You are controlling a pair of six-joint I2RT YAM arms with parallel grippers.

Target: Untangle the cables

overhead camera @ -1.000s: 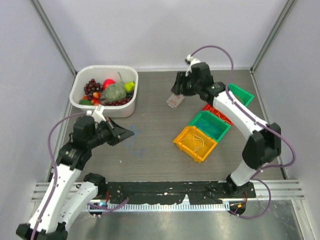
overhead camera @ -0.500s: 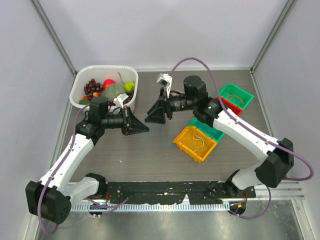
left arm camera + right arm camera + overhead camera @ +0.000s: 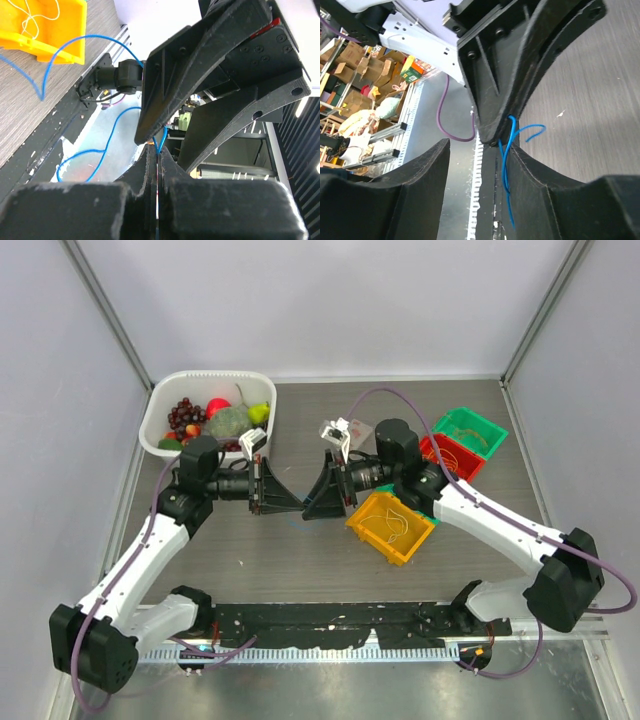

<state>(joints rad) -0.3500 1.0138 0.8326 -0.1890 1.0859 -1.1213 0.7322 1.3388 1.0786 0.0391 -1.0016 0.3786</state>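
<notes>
In the left wrist view a thin blue cable (image 3: 46, 75) loops down towards the table, and my left gripper (image 3: 156, 149) is shut on its upper end. The two grippers meet tip to tip above the middle of the table, my left gripper (image 3: 296, 505) facing my right gripper (image 3: 308, 508). My right gripper (image 3: 480, 149) is open; the blue cable (image 3: 507, 155) hangs along the inside of one of its fingers (image 3: 555, 195), right below the left gripper's tip. A white cable (image 3: 396, 523) lies in the yellow bin (image 3: 372, 530). An orange cable (image 3: 478, 435) lies in the green bin (image 3: 462, 418).
A white basket (image 3: 158, 443) of toy fruit stands at the back left, close behind the left arm. A red bin (image 3: 440, 452) sits between the green and yellow bins on the right, partly under the right arm. Grey walls close in the table.
Both arms have swung in to the middle of the table. The right gripper came forward from the back of the table, and the two grippers now meet tip to tip.
</notes>
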